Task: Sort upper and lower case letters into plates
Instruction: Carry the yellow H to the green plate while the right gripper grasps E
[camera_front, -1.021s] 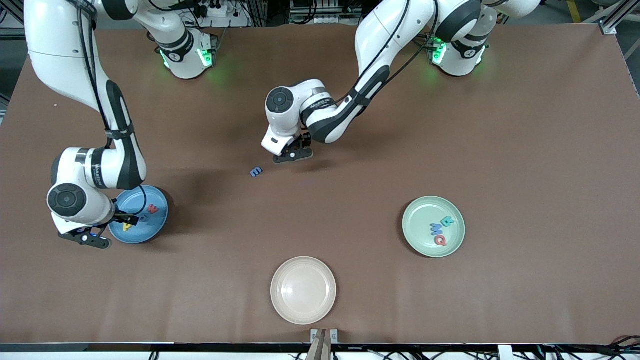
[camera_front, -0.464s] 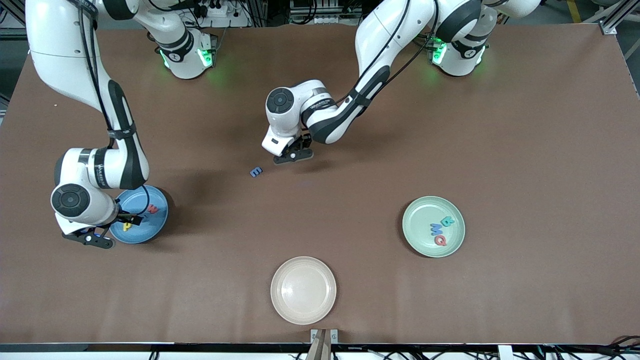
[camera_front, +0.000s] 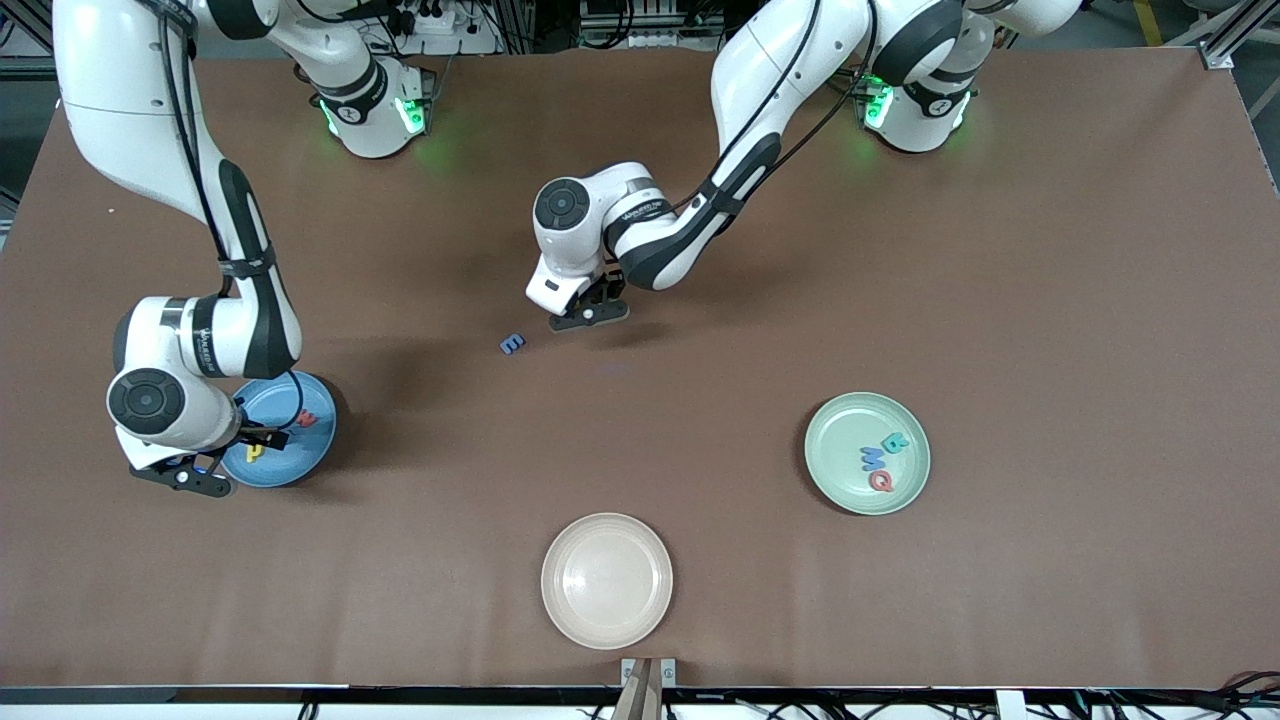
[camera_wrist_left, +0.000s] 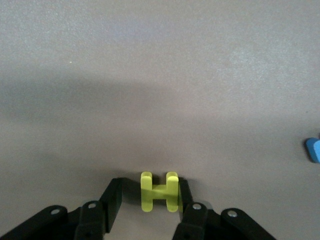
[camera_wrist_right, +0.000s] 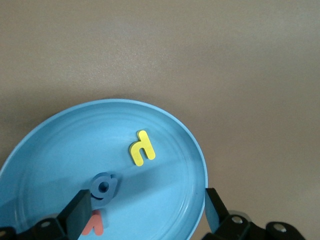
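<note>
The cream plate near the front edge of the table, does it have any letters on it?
No. The cream plate is bare, while the letters sit in the blue plate and the green plate.

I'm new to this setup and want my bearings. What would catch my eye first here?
The left gripper, low over mid-table, is closing around a yellow letter H, with a blue letter lying on the table beside it. The right gripper hangs open over the blue plate holding yellow, blue and red letters. Three more letters sit in the green plate; a cream plate lies nearest the camera.
</note>
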